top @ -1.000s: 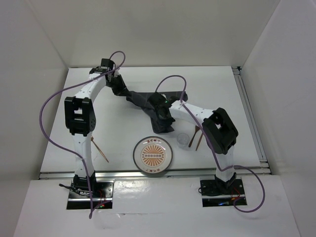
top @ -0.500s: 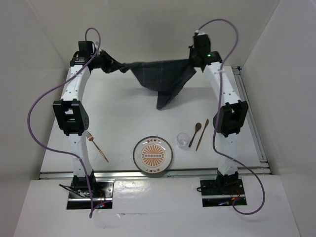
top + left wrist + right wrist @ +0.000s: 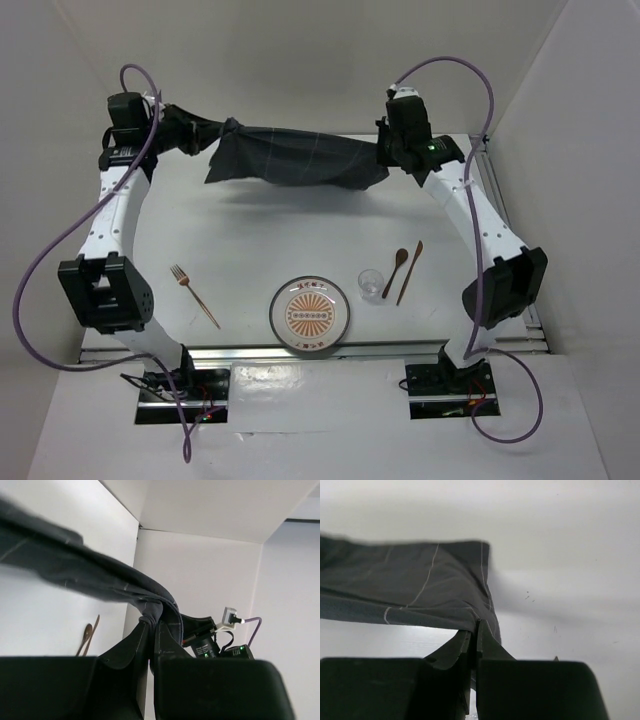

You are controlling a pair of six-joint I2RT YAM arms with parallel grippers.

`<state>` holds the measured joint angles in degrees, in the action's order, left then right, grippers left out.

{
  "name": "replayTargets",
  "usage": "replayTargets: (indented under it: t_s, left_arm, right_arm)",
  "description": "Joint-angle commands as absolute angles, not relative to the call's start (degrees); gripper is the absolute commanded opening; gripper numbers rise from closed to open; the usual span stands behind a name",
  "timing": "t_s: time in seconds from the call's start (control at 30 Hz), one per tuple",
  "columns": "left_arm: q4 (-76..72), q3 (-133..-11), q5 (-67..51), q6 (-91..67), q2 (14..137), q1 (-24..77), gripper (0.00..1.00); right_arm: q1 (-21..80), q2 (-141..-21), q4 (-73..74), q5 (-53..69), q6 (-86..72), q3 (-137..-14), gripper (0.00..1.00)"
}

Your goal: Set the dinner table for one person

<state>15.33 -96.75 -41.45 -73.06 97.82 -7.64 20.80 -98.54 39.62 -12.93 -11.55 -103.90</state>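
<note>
A dark grey checked cloth point(image 3: 290, 155) hangs stretched in the air above the back of the white dinner table point(image 3: 270, 235). My left gripper point(image 3: 190, 128) is shut on its left end; in the left wrist view point(image 3: 152, 622) the cloth bunches between the jaws. My right gripper point(image 3: 383, 160) is shut on its right corner, which also shows in the right wrist view point(image 3: 475, 625). On the table near the front lie a fork point(image 3: 194, 294), a patterned plate point(image 3: 310, 315), a clear glass point(image 3: 370, 283), a wooden spoon point(image 3: 396, 268) and a wooden knife point(image 3: 411, 271).
White walls close in the table at the back and both sides. A metal rail point(image 3: 300, 350) runs along the front edge by the arm bases. Purple cables loop from both arms.
Both arms have spread the cloth wider. The left gripper moved further left and up, pulling the hanging fold out flat; the right gripper moved up and back.
</note>
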Motion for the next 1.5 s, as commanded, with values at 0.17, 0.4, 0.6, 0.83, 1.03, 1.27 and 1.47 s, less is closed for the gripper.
replayTargets:
  t_s: [0.17, 0.4, 0.6, 0.83, 1.03, 1.27, 1.47]
  left_arm:
    - [11.16, -89.38, -42.8, -80.41, 84.03, -9.76, 0.0]
    - [6.68, -88.15, -40.52, -85.69, 85.93, -10.28, 0.0]
    - [2.99, -103.41, -44.9, -84.12, 100.26, -8.35, 0.0]
    - [-2.72, -122.25, -49.66, -87.97, 113.99, -7.73, 0.0]
    - [-6.32, -107.43, -50.18, -87.54, 106.91, -9.49, 0.0]
    - [4.09, -71.58, -52.47, -75.82, 91.6, -13.96, 1.0]
    - [20.63, -58.45, -49.57, -63.38, 83.5, -20.03, 1.0]
  right_arm:
    - [23.82, -86.05, 40.6, -20.91, -12.13, -100.63, 0.0]
    - [22.42, -90.68, 38.34, -20.84, -10.12, -105.11, 0.0]
    - [17.67, -102.46, 30.24, -20.21, -5.71, -117.13, 0.0]
    - [14.59, -114.17, 25.07, -18.46, -5.62, -136.93, 0.0]
    - [15.12, -107.52, 21.28, -17.23, -6.85, -123.96, 0.0]
    - [21.7, -90.38, 14.68, -11.63, -8.25, -85.47, 0.0]
    - [28.56, -85.43, 18.36, -9.14, -9.4, -65.49, 0.74]
